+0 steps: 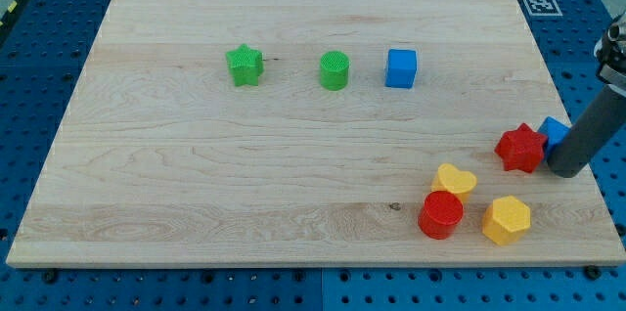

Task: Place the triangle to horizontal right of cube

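Observation:
A blue cube (401, 67) sits in the upper middle of the wooden board (196, 184). A blue triangle (554, 132) lies near the board's right edge, mostly hidden by my rod. It touches a red star (519, 148) on its left. My tip (565, 168) is at the right edge, just right of and below the blue triangle, touching or very near it.
A green star (245, 65) and a green cylinder (335, 70) sit left of the blue cube in a row. A yellow heart (455, 180), a red cylinder (441, 214) and a yellow hexagon (507, 219) cluster at the lower right.

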`<state>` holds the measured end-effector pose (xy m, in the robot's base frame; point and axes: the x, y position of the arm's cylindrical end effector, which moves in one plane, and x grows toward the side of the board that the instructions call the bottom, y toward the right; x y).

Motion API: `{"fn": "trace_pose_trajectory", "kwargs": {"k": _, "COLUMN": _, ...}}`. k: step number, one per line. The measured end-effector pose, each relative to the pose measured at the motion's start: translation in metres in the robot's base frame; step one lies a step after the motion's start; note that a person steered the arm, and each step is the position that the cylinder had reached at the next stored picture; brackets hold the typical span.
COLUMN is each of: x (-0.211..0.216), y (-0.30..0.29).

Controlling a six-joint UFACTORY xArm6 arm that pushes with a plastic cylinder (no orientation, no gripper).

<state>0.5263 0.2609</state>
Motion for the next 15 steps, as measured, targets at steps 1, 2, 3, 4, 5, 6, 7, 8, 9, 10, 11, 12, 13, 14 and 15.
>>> {"fn": "trace_pose_trajectory", "kwargs": {"k": 1, "x": -0.009, "y": -0.010}}
{"fn": "trace_pose_trajectory", "kwargs": {"k": 2, "x": -0.030, "y": -0.015}}
{"fn": "trace_pose_trajectory", "kwargs": {"k": 3, "x": -0.035, "y": -0.015}}
{"fn": "trace_pose_trajectory", "kwargs": {"k": 4, "x": -0.033, "y": -0.015}}
{"fn": "trace_pose_trajectory", "kwargs": {"k": 5, "x": -0.022, "y": -0.007}}
{"fn": "trace_pose_trajectory", "kwargs": {"k": 6, "x": -0.019, "y": 0.003}}
{"fn": "trace_pose_trajectory", "kwargs": {"k": 7, "x": -0.023, "y": 0.006}}
{"fn": "trace_pose_trajectory", "kwargs": {"k": 8, "x": -0.031, "y": 0.011}}
{"fn": "trace_pose_trajectory", "kwargs": {"k": 9, "x": -0.041, "y": 0.012}}
{"fn": "trace_pose_trajectory", "kwargs": {"k": 10, "x": -0.056, "y": 0.012}}
{"fn": "trace_pose_trajectory", "kwargs": {"k": 11, "x": -0.071, "y": 0.012}}
{"fn": "trace_pose_trajectory", "kwargs": {"k": 12, "x": -0.086, "y": 0.012}}
{"fn": "trace_pose_trajectory", "kwargs": {"k": 13, "x": -0.096, "y": 0.012}}
{"fn": "trace_pose_trajectory", "kwargs": {"k": 14, "x": -0.097, "y": 0.025}}
{"fn": "trace_pose_trajectory", "kwargs": {"k": 15, "x": -0.106, "y": 0.045}}
